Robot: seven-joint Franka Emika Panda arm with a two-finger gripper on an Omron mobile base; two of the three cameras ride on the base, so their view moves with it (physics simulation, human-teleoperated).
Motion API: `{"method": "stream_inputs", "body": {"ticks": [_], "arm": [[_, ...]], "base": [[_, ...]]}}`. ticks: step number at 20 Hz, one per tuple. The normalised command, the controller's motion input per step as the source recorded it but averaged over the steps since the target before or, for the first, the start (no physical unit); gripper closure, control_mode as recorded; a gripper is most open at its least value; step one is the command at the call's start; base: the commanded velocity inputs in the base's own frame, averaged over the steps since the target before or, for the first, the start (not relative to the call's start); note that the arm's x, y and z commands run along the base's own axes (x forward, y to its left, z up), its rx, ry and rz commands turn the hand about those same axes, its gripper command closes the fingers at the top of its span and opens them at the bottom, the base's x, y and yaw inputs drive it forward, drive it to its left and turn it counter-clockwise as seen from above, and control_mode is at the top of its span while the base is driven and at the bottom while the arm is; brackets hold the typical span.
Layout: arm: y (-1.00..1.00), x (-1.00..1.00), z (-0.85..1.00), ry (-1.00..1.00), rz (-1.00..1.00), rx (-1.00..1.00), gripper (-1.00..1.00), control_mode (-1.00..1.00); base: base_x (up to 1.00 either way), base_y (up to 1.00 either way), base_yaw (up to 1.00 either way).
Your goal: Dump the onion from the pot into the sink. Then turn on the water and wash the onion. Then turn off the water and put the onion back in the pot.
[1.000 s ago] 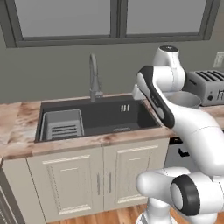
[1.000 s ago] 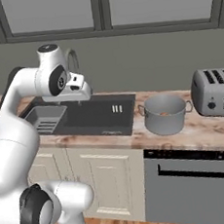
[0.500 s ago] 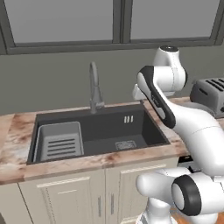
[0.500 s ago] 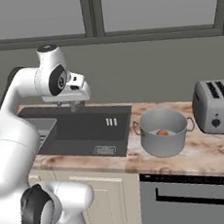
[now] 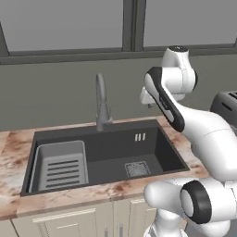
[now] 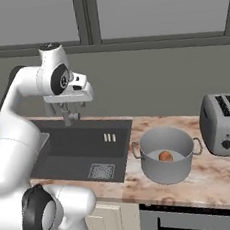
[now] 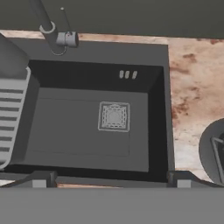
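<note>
The pale grey pot (image 6: 169,167) stands on the counter to the right of the sink (image 6: 67,165), with the small orange-brown onion (image 6: 165,156) lying inside it. My gripper (image 6: 71,117) hangs high over the sink's back part, near the faucet, well left of the pot. In the hand view the gripper (image 7: 111,181) is open, its tips wide apart with nothing between them, and it looks straight down at the sink (image 7: 78,144) and its drain grate (image 7: 114,116). The pot's rim (image 7: 212,151) shows at that view's right edge.
A tall grey faucet (image 5: 102,104) rises behind the sink (image 5: 111,148). A light grey slotted rack (image 5: 61,165) fills the basin's left end. A toaster (image 6: 223,125) stands on the marble counter (image 6: 224,176) right of the pot. A window runs along the back wall.
The whole picture has shifted and grown in both base views, so the base has driven closer to the counter. The arm holds the same pose, and the pot and onion stay put.
</note>
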Motion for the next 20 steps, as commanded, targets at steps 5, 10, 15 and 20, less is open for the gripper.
{"method": "stream_inputs", "body": {"ticks": [5,10,15,20], "arm": [[0.0,0.0,0.0,0.0,0.0,0.0,-1.0,1.0],[-0.23,0.47,0.0,0.08,0.0,0.07,-1.0,-1.0],[-0.33,0.39,-0.01,0.06,0.0,0.06,-1.0,-1.0],[-0.39,0.25,-0.01,0.03,0.0,0.02,-1.0,-1.0]], "base": [[0.9,-0.32,0.02],[0.15,-0.05,0.0],[0.0,0.0,0.0],[0.0,0.0,0.0]]}}
